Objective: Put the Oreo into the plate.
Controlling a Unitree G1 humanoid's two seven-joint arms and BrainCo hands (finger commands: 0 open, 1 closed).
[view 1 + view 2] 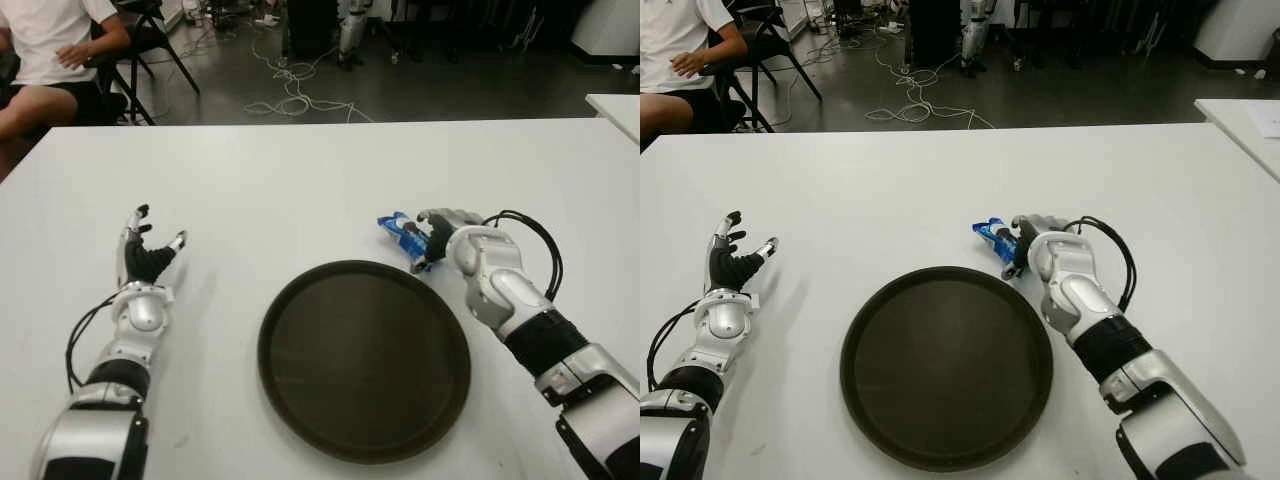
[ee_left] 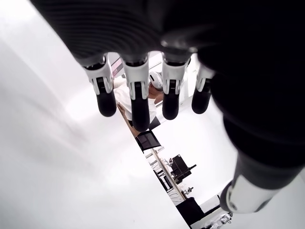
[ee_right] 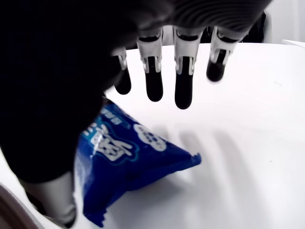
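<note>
A white worktop (image 1: 330,170) is carrying a round dark plate (image 1: 364,358) near its front edge. The right hand (image 1: 1035,238) is hovering just beyond the plate's far right rim, its fingers (image 3: 183,76) spread open over a blue Oreo packet (image 3: 128,162) that is lying on the worktop beside the plate. The left hand (image 1: 146,255) is showing well left of the plate, fingers relaxed and holding nothing.

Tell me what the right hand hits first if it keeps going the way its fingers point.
Probably the Oreo pack. The right hand, fingers open above it, points toward the robot's left, just beyond the plate rim. Past the pack lies only bare table, though depth is uncertain.
</note>
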